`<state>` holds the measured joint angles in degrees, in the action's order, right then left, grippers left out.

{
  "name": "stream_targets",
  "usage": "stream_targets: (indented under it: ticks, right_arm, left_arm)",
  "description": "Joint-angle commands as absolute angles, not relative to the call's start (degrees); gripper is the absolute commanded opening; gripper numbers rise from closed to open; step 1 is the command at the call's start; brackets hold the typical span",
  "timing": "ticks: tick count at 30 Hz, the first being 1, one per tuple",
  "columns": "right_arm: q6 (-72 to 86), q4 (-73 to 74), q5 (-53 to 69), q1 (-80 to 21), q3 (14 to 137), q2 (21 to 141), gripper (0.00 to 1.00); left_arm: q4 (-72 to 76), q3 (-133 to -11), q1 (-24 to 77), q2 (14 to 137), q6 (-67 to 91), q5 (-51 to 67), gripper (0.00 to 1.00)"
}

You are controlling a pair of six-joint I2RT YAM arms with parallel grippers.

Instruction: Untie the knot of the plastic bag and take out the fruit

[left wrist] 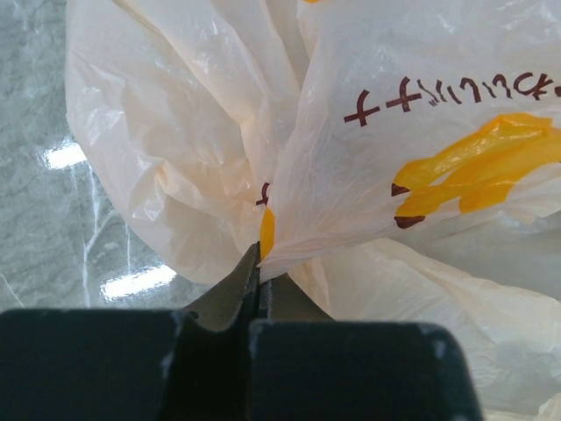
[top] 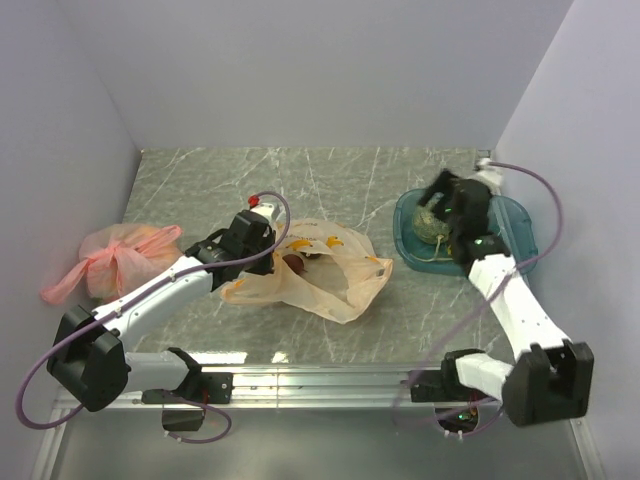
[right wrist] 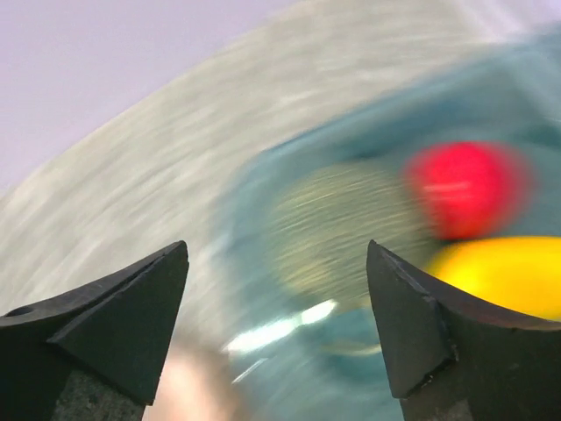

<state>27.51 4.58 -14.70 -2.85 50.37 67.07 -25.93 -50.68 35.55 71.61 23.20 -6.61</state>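
Observation:
The beige plastic bag point(top: 330, 272) lies slack and crumpled mid-table, with a dark reddish shape point(top: 294, 263) showing through it. I cannot make out a tied knot. My left gripper point(top: 268, 256) is at the bag's left side. In the left wrist view it point(left wrist: 259, 256) is shut on a fold of the bag point(left wrist: 394, 132) beside an orange stripe. My right gripper point(top: 441, 196) is open and empty over the teal tray point(top: 516, 216), which holds the netted melon point(top: 432, 226). The blurred right wrist view shows the gripper point(right wrist: 277, 250) open above the melon point(right wrist: 342, 228), red fruit point(right wrist: 465, 189) and yellow fruit point(right wrist: 513, 276).
A knotted pink plastic bag point(top: 115, 258) lies at the far left by the wall. White walls close in the table on the left, back and right. A metal rail point(top: 320, 378) runs along the near edge between the arm bases.

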Motion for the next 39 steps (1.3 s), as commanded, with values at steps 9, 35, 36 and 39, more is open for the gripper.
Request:
stream_targets:
  ticks: [9, 35, 36, 39]
  right_arm:
    - [23.12, 4.06, -11.33, -39.35, 48.16, 60.82, 0.82]
    - [34.10, -14.84, -13.27, -51.95, 49.04, 91.04, 0.69]
    - [34.28, -15.64, -12.75, -51.42, 49.39, 91.75, 0.69]
    - [33.14, -17.48, -10.99, -50.71, 51.40, 95.26, 0.69]
  left_arm:
    - [-25.05, -49.04, 35.42, 70.84, 23.91, -3.26, 0.01]
    - [-27.42, -48.43, 39.99, 72.42, 24.79, -8.52, 0.01]
    - [-27.33, -48.43, 40.08, 72.33, 24.87, -8.44, 0.00]
    - [-27.16, -48.43, 40.08, 72.33, 24.79, -8.17, 0.01]
